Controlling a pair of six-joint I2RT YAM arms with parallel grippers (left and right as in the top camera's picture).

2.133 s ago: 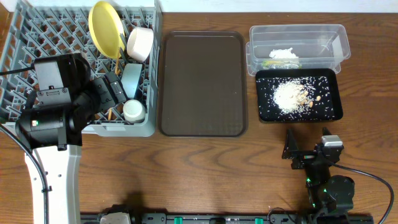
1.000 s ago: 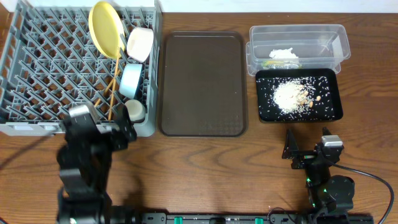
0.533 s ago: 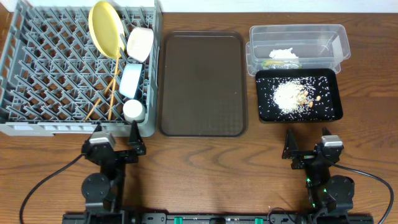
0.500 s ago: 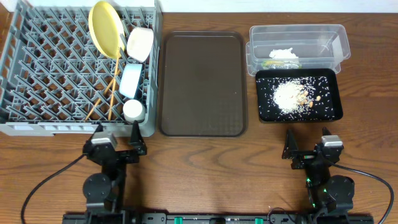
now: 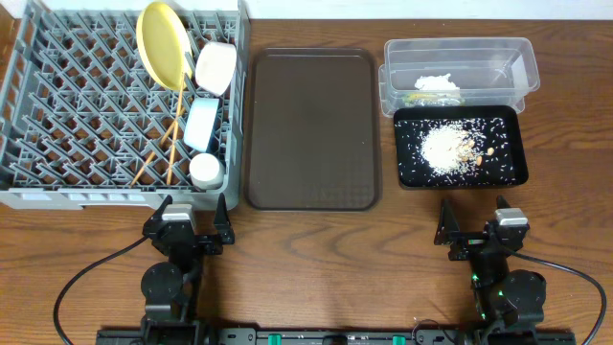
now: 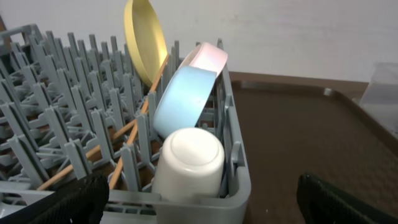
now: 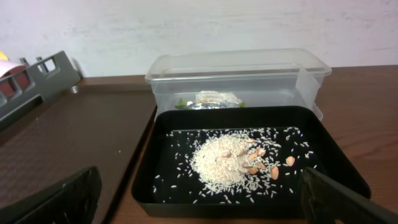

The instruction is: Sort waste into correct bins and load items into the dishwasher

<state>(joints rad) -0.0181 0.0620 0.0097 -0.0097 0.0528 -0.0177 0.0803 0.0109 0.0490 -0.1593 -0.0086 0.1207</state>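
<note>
White round cup (image 6: pixel 188 163) propped against rim of grey square pegged plastic rack (image 5: pixel 86 125), far-left tabletop corner: held in by rim and pegs. Left jaws and right jaws apart, empty.

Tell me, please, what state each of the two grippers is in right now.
Left gripper: open, holding nothing.
Right gripper: open, holding nothing.

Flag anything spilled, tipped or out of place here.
Nothing stands out. The rice is scattered but inside the black tray. The plate, blue bowl, white bowl and cup sit in the rack; the chopsticks lie slanted among its pegs.
</note>
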